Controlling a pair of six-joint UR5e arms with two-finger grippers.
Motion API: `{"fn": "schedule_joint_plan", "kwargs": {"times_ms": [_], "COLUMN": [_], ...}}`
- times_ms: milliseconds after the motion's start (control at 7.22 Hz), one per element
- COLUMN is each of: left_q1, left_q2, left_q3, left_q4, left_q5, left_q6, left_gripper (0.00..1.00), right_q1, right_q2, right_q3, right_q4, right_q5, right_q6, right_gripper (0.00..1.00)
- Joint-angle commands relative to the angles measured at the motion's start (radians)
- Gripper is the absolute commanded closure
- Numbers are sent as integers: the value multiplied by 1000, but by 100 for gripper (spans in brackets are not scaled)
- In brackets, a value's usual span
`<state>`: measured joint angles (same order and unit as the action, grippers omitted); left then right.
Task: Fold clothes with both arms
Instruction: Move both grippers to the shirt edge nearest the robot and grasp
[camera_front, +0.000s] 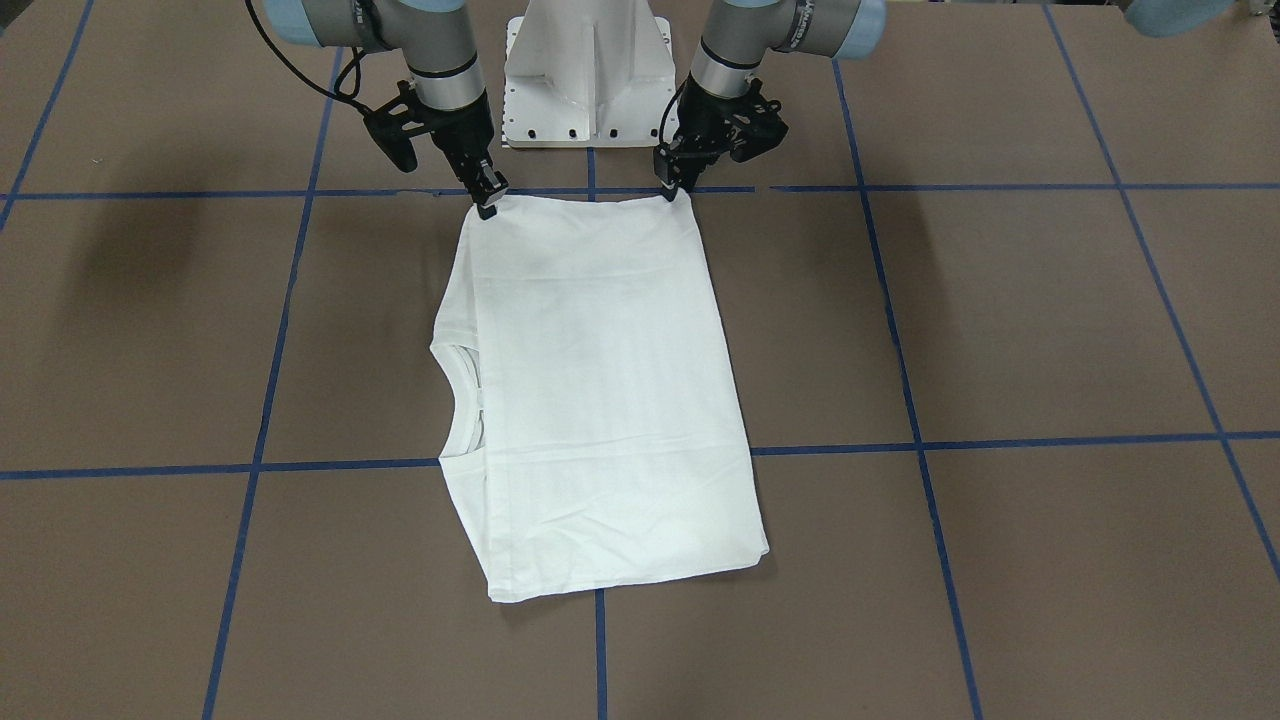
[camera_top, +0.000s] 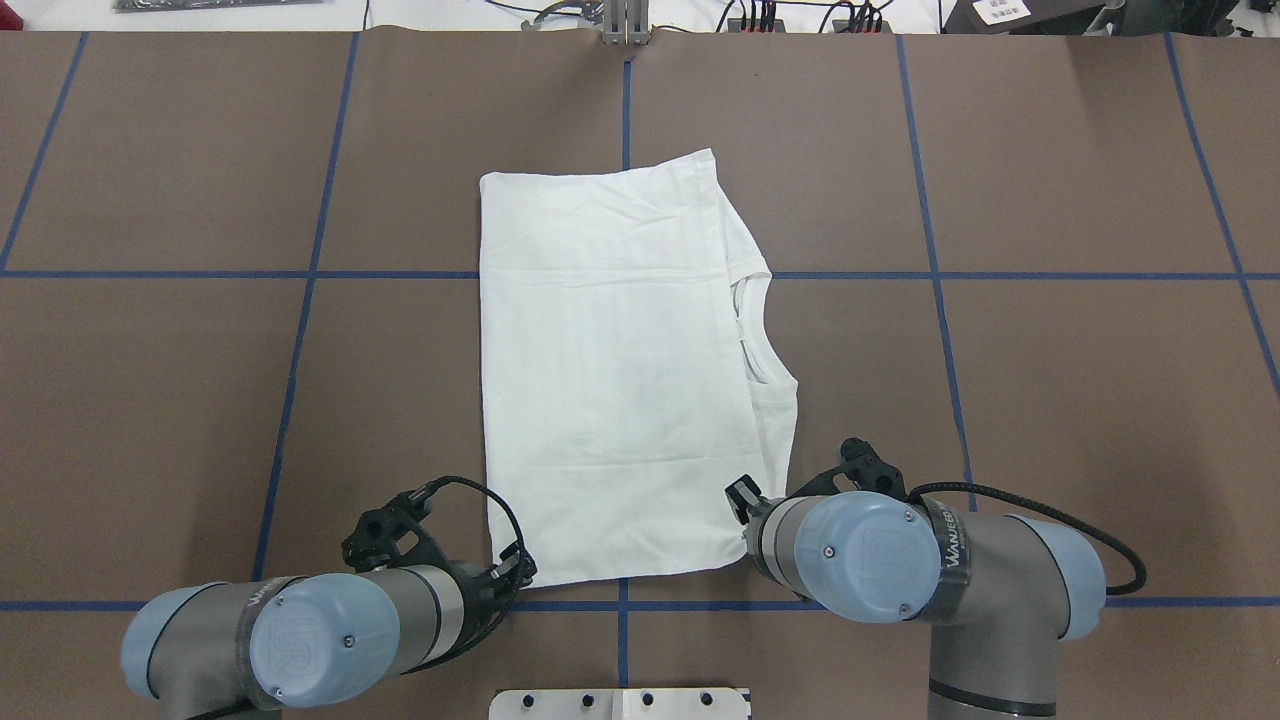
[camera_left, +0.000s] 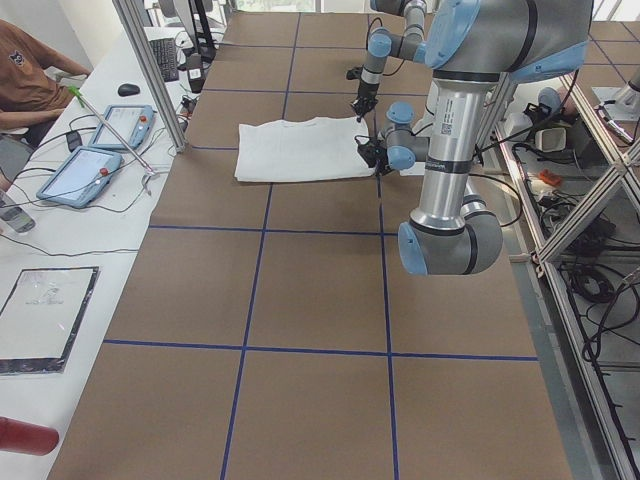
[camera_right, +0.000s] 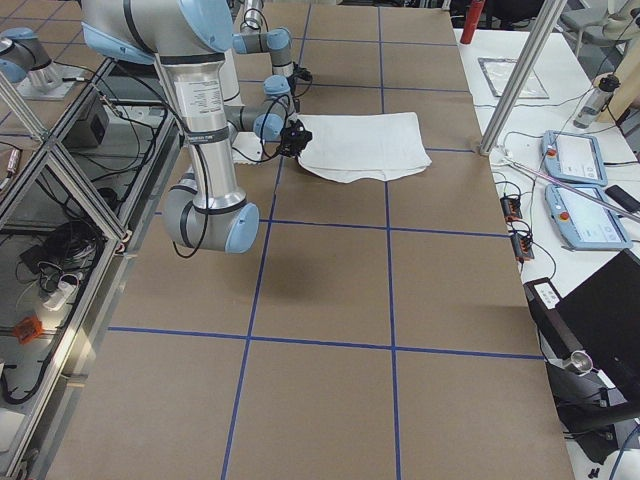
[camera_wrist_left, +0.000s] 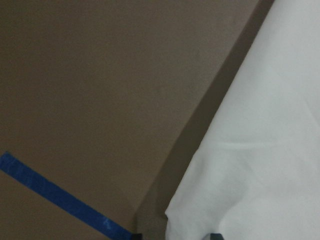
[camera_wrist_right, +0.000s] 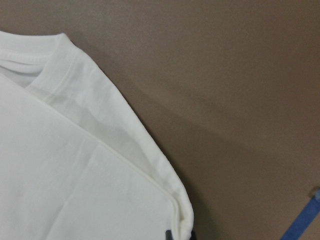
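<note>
1. I see the white cotton T-shirt (camera_front: 600, 400), folded into a long rectangle. It lies flat in the middle of the brown bench (camera_front: 1000, 300), which is gridded with blue tape lines (camera_front: 1000, 440). Its ribbed collar (camera_top: 752, 330) faces the robot's right.
2. The silver-grey left arm's black fingers (camera_front: 672, 188) are closing on the shirt's near corner on the left side, still partly open. The left wrist view shows the white edge running down to the fingertips.
3. The right arm's black fingers (camera_front: 487, 203) are pressed together on the other near corner. The right wrist view shows the folded corner tucked against a dark fingertip (camera_wrist_right: 177, 235).
4. The near hem runs straight between the two grippers, just beside a blue line in front of the white pedestal (camera_front: 588, 80).
</note>
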<state>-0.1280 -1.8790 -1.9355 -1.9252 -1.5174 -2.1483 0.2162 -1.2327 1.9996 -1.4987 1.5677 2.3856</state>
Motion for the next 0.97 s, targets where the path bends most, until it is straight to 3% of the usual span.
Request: {"fn": "schedule_joint_plan", "kwargs": {"times_ms": [0,415,831], "left_q1": [-2,4,57], "left_q2": [3,15,84], "left_q3": [-6,-80,-279], "left_q4": [0,-2,20], "left_q5": [0,2,0], "left_q6": [10,15,1], "left_gripper": [100,100,100], "right_q1": [-1,-44,-112], "right_q2": [-1,-1,-99], "right_q3": [-1,14,209], "right_q4": [0,-2,-11], "right_q5": [-2,-8,-12], "right_q6": [1,7,42], "right_gripper": [100,100,100]}}
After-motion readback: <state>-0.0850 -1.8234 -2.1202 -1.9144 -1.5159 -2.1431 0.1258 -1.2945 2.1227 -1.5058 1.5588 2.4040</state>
